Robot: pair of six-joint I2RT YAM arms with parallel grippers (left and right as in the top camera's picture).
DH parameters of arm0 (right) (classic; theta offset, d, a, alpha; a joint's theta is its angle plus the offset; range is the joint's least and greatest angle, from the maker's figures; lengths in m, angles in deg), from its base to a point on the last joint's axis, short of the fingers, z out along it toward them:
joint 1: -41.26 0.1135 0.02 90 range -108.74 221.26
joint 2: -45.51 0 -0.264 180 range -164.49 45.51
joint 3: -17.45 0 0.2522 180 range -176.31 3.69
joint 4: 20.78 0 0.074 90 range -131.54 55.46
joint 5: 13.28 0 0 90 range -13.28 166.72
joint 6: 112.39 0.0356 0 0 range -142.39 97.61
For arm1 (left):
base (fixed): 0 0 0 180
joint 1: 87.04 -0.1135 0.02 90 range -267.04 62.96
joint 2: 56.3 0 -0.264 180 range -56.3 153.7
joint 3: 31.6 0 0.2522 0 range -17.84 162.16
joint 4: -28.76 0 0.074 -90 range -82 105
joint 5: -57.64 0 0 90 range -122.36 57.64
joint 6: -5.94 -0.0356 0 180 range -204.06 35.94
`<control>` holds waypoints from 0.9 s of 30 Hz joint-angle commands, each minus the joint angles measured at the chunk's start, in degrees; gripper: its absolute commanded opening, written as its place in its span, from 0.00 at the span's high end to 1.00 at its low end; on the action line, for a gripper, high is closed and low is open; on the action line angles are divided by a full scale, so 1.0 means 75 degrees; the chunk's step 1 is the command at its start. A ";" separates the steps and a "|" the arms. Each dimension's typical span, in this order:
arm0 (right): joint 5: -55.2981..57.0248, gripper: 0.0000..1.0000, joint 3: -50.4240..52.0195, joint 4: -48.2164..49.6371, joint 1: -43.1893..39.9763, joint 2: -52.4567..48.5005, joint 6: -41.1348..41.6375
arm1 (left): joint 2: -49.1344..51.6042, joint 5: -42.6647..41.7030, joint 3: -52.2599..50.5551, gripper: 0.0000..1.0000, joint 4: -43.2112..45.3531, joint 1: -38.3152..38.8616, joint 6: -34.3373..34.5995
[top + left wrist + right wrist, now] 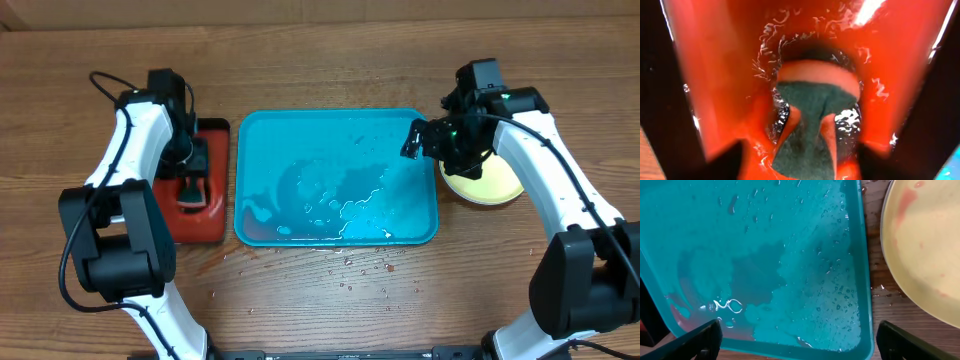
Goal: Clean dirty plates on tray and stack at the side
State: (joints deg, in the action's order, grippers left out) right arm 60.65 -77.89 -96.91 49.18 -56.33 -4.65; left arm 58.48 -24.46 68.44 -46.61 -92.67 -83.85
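Note:
The turquoise tray [250, 225] lies in the middle of the table, wet, with pink-tinted water and no plates on it; it also shows in the right wrist view [865, 280]. The plates [492, 186] sit to its right on the table, partly under my right arm; the top one has a yellowish face with red smears [925, 245]. My right gripper [420, 140] [797, 342] is open and empty above the tray's right edge. My left gripper [190, 178] [800, 167] is open over a green-and-orange sponge [815, 105] lying in the red tray.
The smaller red tray [212, 215] [720, 75] stands left of the turquoise one and holds water. Water drops [350, 265] lie on the wooden table in front of the tray.

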 commanded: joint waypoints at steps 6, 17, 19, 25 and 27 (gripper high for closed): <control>0.0140 0.00 -0.0475 -0.0338 0.0000 0.0166 -0.0149 | -0.0079 0.0391 0.1411 0.00 -0.1020 0.0006 0.0289; 0.0134 0.00 -0.4969 -0.2949 -0.0006 0.0379 -0.1122 | -0.0787 -0.1891 0.7498 0.00 -0.3413 0.0192 0.0434; 0.0131 0.00 -0.6076 -0.3398 -0.0006 0.0379 -0.1116 | -0.0909 -0.2034 0.8297 0.00 -0.3386 0.0192 0.0431; -0.0679 0.00 -0.8699 -0.3786 -0.0006 0.0402 -0.1116 | -0.1172 -0.2025 0.9264 0.00 -0.3383 0.0189 0.0428; -0.0726 0.00 -0.9142 -0.3786 -0.0006 0.0420 -0.1119 | -0.1207 -0.2022 0.9262 0.00 -0.3386 0.0189 0.0428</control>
State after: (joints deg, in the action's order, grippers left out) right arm 58.05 -141.95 -125.08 49.16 -54.28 -12.24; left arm 48.19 -38.06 137.93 -71.68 -91.25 -81.21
